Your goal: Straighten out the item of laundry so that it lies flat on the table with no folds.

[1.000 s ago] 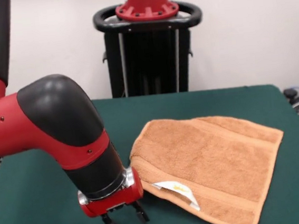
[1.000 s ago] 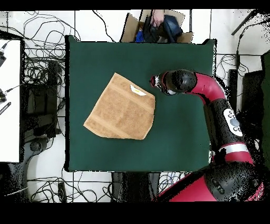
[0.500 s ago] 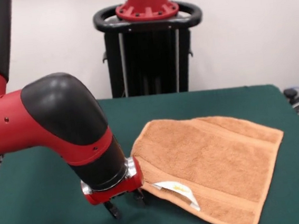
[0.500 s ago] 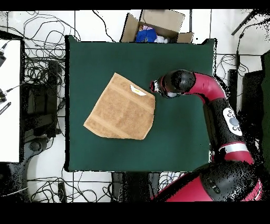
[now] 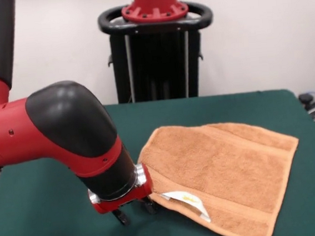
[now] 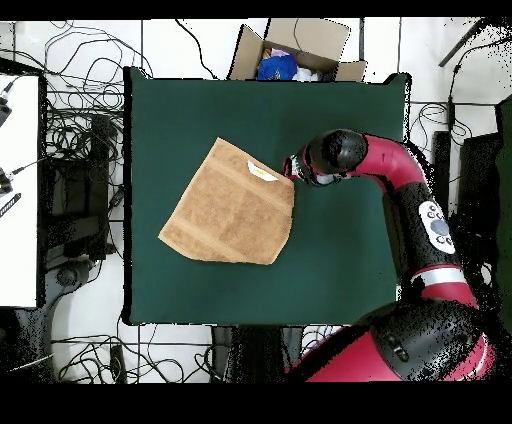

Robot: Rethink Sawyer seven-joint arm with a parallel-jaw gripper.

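Black-fingered claw [image 5: 136, 212] low at desk [image 5: 44, 218] surface, fingers spread, released, grasping nothing, just beside towel [image 5: 224, 170] corner. Towel near desk middle, skewed to desk edges, mostly spread. Left side tucked under, white care tag [image 5: 185, 198] exposed at near edge. Judgement: task mostly done, one fold left to open. Arm [image 6: 400, 180] bent at elbow, forearm angled down, wrist tilted toward towel edge.

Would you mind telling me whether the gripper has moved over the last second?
Yes. In the front view the gripper has moved toward the towel, which has not shifted, and now sits at its edge beside the white tag.
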